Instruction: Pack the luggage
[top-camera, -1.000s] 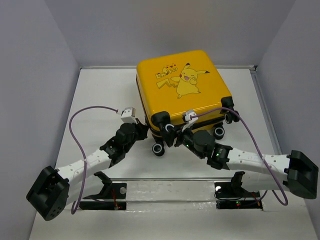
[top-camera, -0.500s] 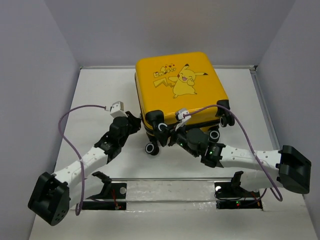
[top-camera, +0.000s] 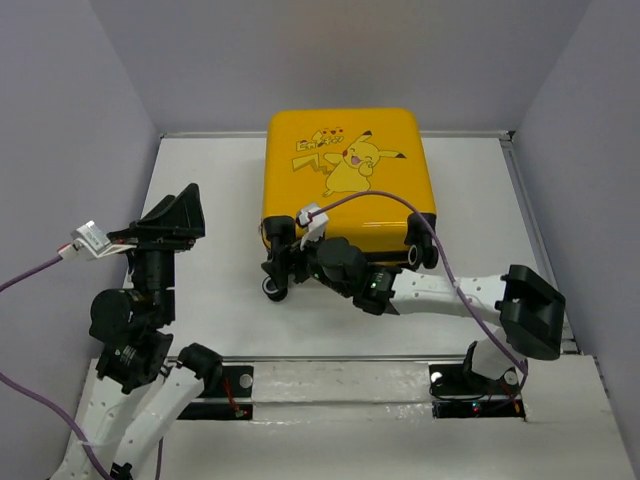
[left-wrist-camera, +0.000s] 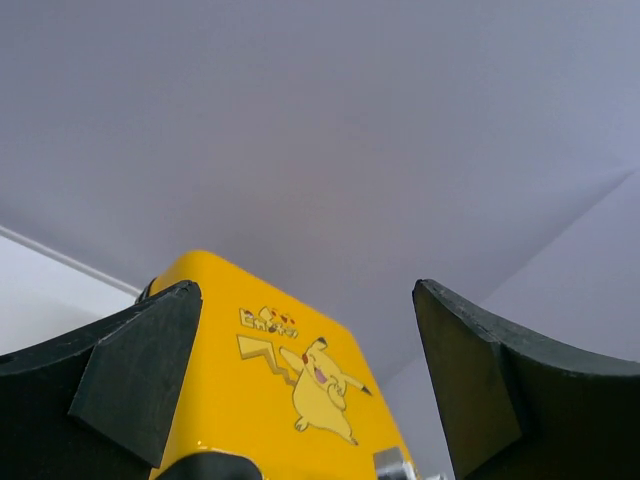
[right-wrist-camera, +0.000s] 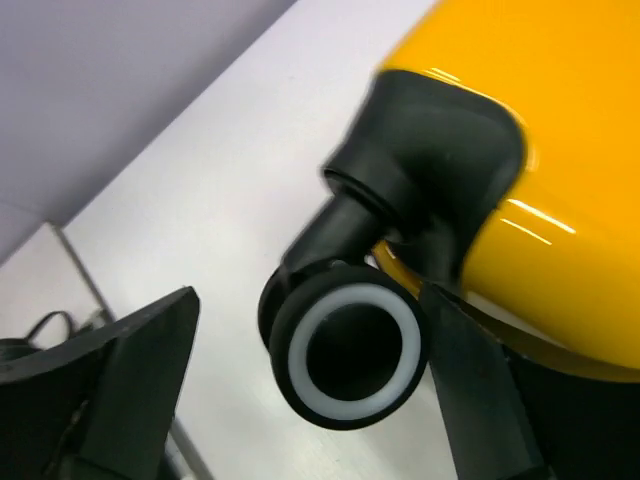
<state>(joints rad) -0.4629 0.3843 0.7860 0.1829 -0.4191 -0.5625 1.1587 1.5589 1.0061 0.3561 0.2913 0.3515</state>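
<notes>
small yellow hard-shell suitcase (top-camera: 345, 170) lies flat, upper centre of frame, wheel end toward the arms. right gripper (top-camera: 280, 262), jaws apart, straddles its lower-left black-and-white wheel (right-wrist-camera: 352, 345); left gripper (top-camera: 172, 212) spread, empty, well apart at left.

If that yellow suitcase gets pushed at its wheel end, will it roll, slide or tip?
Lying flat, the luggage probably won't tip. Its glossy hard shell should stay rigid and likely slide on the table. The wheel may swivel under a push.
</notes>
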